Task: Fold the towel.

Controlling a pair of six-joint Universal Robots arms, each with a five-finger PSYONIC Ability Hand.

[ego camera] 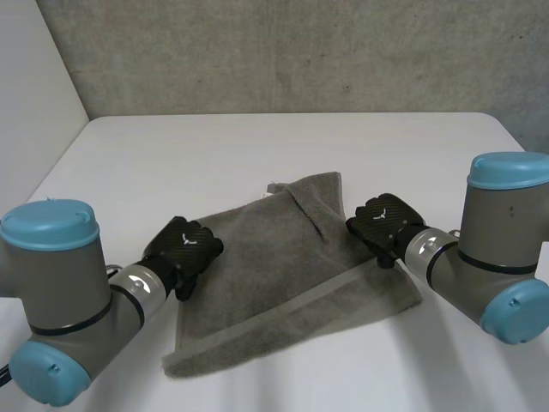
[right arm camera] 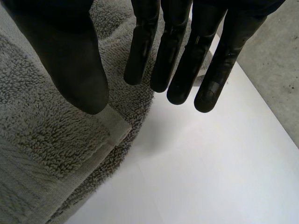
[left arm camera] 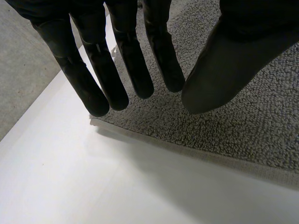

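A grey towel [ego camera: 292,275] lies on the white table [ego camera: 257,146], partly folded, with one layer turned over the other and a hemmed band showing near its front. My left hand [ego camera: 184,246] hovers at the towel's left edge. In the left wrist view its fingers [left arm camera: 117,70] are straight with the thumb apart, above a corner of the towel [left arm camera: 243,121], holding nothing. My right hand [ego camera: 386,221] is at the towel's right edge. In the right wrist view its straight fingers [right arm camera: 177,51] hang over the towel's folded edge [right arm camera: 42,149], thumb apart, empty.
A grey concrete wall [ego camera: 300,51] stands behind the table, and a pale wall runs along its left side. The table's far edge lies off to the side of each hand's fingers in the wrist views [left arm camera: 18,84] [right arm camera: 271,60].
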